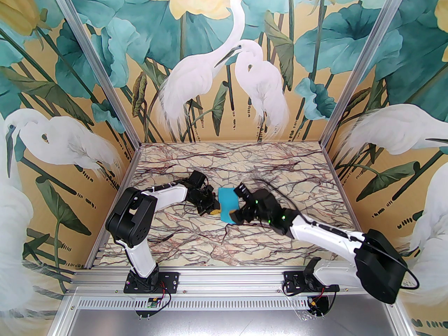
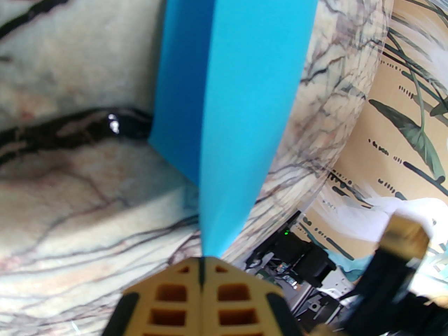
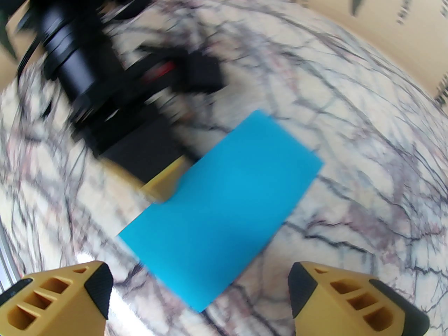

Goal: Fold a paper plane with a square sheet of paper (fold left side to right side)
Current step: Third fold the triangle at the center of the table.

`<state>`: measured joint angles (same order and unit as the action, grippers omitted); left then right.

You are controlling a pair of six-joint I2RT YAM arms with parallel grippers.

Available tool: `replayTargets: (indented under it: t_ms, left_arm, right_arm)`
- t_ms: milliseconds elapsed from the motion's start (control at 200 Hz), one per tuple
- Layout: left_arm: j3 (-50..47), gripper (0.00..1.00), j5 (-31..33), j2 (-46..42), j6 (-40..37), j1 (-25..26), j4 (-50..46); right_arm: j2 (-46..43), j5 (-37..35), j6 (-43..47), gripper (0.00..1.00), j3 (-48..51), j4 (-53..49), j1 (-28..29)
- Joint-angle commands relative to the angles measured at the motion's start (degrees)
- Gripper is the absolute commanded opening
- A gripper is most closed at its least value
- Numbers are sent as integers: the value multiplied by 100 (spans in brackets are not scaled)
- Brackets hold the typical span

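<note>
The turquoise-blue sheet of paper [image 1: 228,203] lies mid-table, folded over into a narrow rectangle. In the left wrist view the paper [image 2: 238,93] shows two layers meeting at a crease, and my left gripper [image 2: 203,259] is shut on its near edge. The left gripper [image 1: 214,209] sits at the sheet's left side in the top view. My right gripper [image 3: 199,289] is open, its yellow fingers [image 3: 63,299] hovering just short of the paper [image 3: 227,205]. From above, the right gripper [image 1: 240,205] is at the sheet's right edge.
The marble-patterned table [image 1: 196,240] stretches around the arms, with painted walls on three sides. The left arm's black wrist [image 3: 91,82] is blurred behind the paper. An aluminium rail [image 1: 224,282] runs along the near edge.
</note>
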<state>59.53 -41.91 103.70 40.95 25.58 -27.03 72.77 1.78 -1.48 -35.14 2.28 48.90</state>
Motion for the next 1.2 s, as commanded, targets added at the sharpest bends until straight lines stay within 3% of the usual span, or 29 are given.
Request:
replayTargets:
  t_ms: [0, 165, 475, 875, 1195]
  left_arm:
    - [113, 0, -349, -78, 469, 28, 59]
    - [174, 0, -439, -40, 553, 30, 40]
    - [196, 0, -429, -48, 528, 28, -4]
    - [165, 0, -364, -112, 484, 33, -49]
    - [89, 0, -332, -201, 484, 31, -22]
  right_arm:
    - [-9, -875, 585, 88, 111, 522, 493]
    - [505, -1356, 798, 87, 119, 737, 987]
    - [1389, -1719, 1151, 83, -142, 1145, 1153]
    - [1793, -1916, 1143, 49, -437, 1386, 1149]
    - [1782, -1702, 1051, 6, -419, 1181, 1136]
